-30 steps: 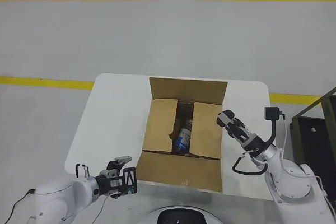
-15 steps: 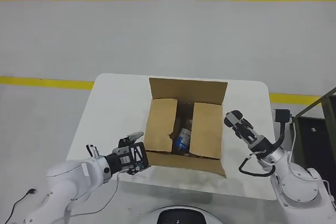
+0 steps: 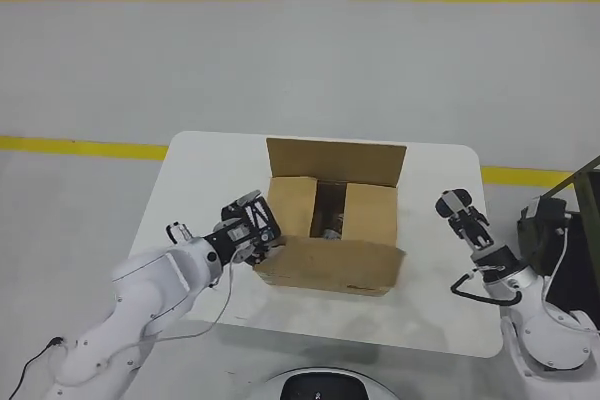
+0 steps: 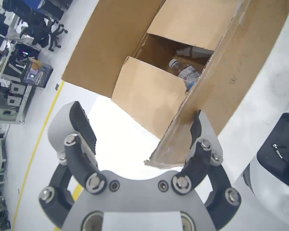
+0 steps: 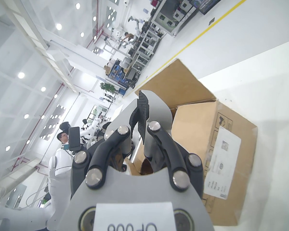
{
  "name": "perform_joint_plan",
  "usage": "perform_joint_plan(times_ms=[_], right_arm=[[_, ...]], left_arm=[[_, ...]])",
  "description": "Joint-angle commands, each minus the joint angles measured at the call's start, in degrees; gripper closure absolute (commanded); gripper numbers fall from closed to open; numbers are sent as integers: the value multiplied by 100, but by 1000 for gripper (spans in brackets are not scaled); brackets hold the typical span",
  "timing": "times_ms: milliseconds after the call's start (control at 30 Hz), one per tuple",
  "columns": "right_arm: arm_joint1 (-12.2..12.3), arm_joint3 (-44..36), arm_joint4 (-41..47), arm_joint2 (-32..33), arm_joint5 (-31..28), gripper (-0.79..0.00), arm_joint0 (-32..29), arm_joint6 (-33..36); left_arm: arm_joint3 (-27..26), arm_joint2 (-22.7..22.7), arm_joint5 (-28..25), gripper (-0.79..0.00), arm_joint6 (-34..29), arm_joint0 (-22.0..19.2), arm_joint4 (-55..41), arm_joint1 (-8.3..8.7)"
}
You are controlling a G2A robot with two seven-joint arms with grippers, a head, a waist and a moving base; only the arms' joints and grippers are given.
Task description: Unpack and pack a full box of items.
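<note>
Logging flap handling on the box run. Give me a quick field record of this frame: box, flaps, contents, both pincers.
box: cardboard box on white table, top partly open
near flap: near flap raised, corner between open fingers of left pincer, not clamped
side flaps: side flaps folded inward, gap between them
contents: two bottles seen through the gap
right pincer: right pincer shut, to the box's right, apart from it

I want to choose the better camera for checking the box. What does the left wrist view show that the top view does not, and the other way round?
Left wrist view: two bottles lying inside the box, and a flap corner between the fingers of the open left gripper. Top view: the right gripper, apart from the box on the white table. Both: the box and the left gripper at its flap.
</note>
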Motion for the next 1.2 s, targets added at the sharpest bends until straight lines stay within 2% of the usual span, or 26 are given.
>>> perform_joint_plan(times_ms=[0,100,233,367,500,700,867,1067,1167], right_arm=[[-3,15,-36,-12,110,0,-17,-21],[-2,-10,-140,-122,144,0,-12,96],[7,2,-454,-409,77,0,78,420],[13,200,-1003,-837,141,0,298,764],[-10,575,-1651,-1321,373,0,606,774],[-43,959,-2062,-1718,578,0,922,787],[-58,1071,-2171,-1835,652,0,1068,774],[-74,841,-1669,-1556,493,0,1158,362],[-68,824,-1565,-1285,673,0,1308,203]], left_arm=[[278,265,317,-785,-361,-263,110,-68],[534,587,696,-785,-689,-553,-4,-180],[785,808,863,-785,-850,-792,-42,-270],[896,898,900,-785,-940,-870,114,-308],[944,881,939,-785,-940,-855,118,-330],[792,681,905,-785,-962,-723,94,-317],[466,436,765,-785,-963,-525,22,-280],[-3,6,577,-785,-1008,-126,-82,-203],[-197,-309,558,-785,-1026,138,-220,-158]])
